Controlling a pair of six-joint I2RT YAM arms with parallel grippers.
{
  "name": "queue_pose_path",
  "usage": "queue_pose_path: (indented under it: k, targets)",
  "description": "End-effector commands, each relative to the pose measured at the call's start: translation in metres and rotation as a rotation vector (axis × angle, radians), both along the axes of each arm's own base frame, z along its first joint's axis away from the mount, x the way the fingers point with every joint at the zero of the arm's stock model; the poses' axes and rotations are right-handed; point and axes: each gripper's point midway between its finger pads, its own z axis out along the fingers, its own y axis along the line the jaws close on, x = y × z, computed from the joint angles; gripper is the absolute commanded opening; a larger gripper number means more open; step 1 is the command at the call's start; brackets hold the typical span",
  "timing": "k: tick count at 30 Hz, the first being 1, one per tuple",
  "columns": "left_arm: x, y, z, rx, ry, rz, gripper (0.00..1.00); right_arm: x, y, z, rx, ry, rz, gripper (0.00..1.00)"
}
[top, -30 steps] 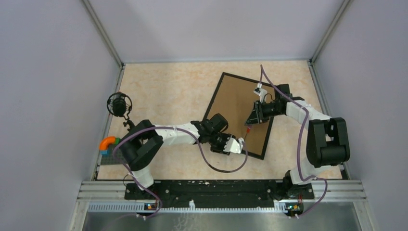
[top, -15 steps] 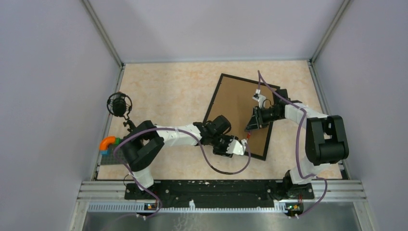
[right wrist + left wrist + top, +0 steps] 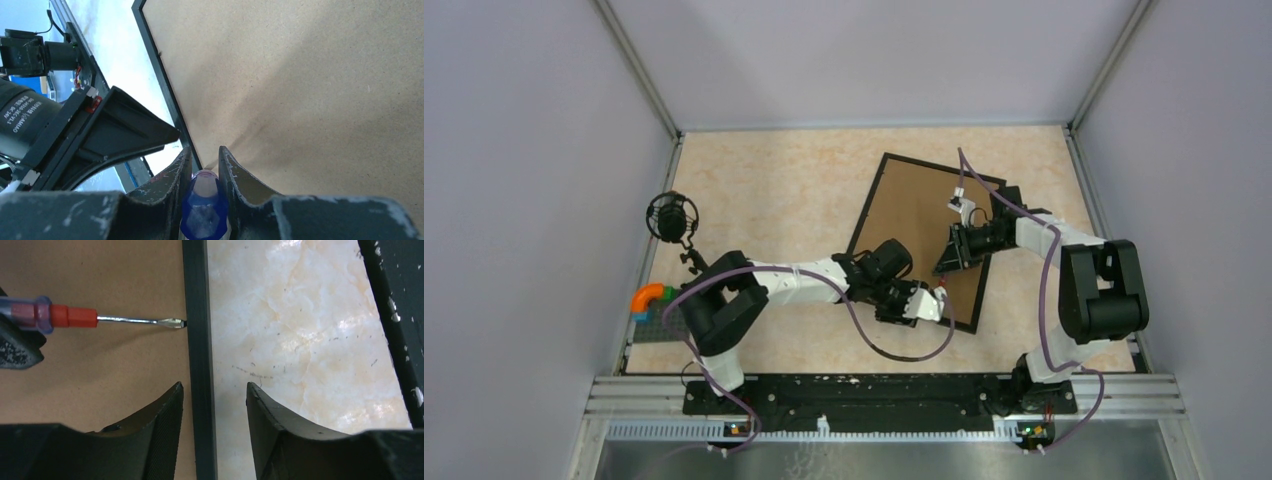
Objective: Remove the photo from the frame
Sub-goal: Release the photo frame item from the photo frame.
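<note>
The frame lies face down on the table with its brown board back up; the photo is hidden under that board. My left gripper is at the frame's near right side. In the left wrist view this gripper is open and straddles the black rim, with a gap on each side. My right gripper is shut on a screwdriver with a blue handle. The screwdriver's red collar and metal shaft lie over the board, the tip against the rim's inner edge.
A black round device on a stand is at the table's left edge. Coloured blocks sit on a grey plate nearby. Grey walls close in the table on three sides. A black bar runs along the table's near edge.
My left gripper has slid right along the frame's near side to its rim, and its jaws have widened a little. My right gripper has shifted slightly nearer with the screwdriver.
</note>
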Motion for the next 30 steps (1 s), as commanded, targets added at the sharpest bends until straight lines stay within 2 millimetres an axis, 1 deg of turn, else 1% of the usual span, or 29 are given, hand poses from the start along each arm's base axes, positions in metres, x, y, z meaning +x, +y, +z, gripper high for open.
queue_pose_path:
  k: [1,5,10,13,16,20,26,30]
  targets:
    - [0.000,-0.021,0.003,-0.034,-0.002,0.011,0.53,0.001,0.006,0.008,0.013,-0.053,0.037,0.00]
    - [0.005,-0.023,-0.010,-0.006,0.004,0.063,0.47,-0.006,0.006,0.008,0.017,-0.043,0.045,0.00]
    - [0.015,-0.026,-0.023,0.010,0.015,0.162,0.37,-0.013,0.008,0.015,0.025,-0.054,0.062,0.00]
    - [0.024,-0.028,-0.024,0.001,-0.002,0.210,0.25,-0.015,0.007,0.018,0.017,-0.074,0.068,0.00]
    - [0.033,-0.029,-0.024,-0.002,-0.002,0.247,0.20,-0.017,0.005,0.023,0.009,-0.106,0.079,0.00]
    - [0.042,-0.031,-0.021,-0.011,0.018,0.277,0.14,-0.018,0.005,0.028,0.011,-0.137,0.077,0.00]
    - [0.054,-0.032,-0.021,-0.016,0.029,0.311,0.07,-0.024,0.009,0.030,0.020,-0.140,0.084,0.00]
    - [0.065,-0.030,-0.019,-0.023,0.026,0.344,0.05,-0.025,0.010,0.032,0.019,-0.142,0.086,0.00]
